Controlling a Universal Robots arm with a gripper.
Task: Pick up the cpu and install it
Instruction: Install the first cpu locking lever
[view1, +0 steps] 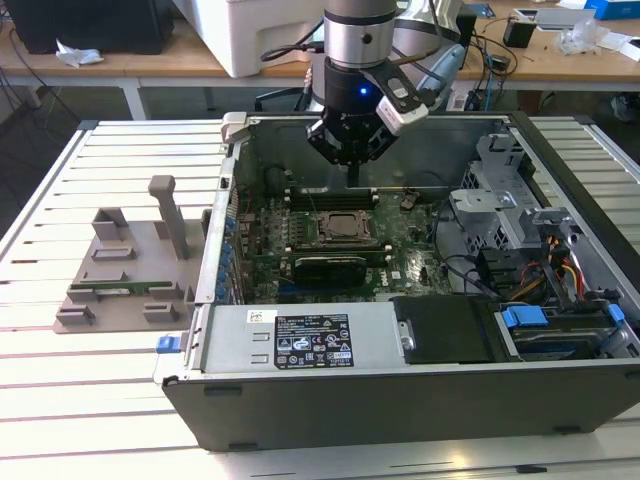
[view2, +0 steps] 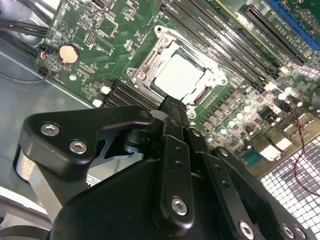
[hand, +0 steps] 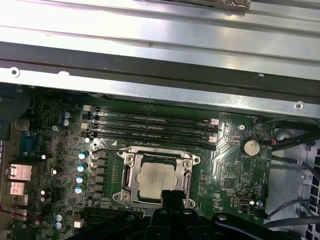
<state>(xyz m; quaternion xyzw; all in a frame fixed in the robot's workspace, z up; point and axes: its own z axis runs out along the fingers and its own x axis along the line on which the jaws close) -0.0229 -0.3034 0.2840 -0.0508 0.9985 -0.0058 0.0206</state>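
The cpu is a silvery square chip lying flat inside the metal socket frame of the green motherboard; it also shows in the second wrist view as the cpu. My gripper hangs inside the open computer case, a little above the socket frame and toward its far edge. Its black fingers are pressed together with nothing between them, the tips hovering by one edge of the cpu without gripping it.
The case walls surround the motherboard, with a row of memory slots beside the socket. A power supply and drive cage crowd the near and right sides. A grey plastic tray lies outside on the slatted table.
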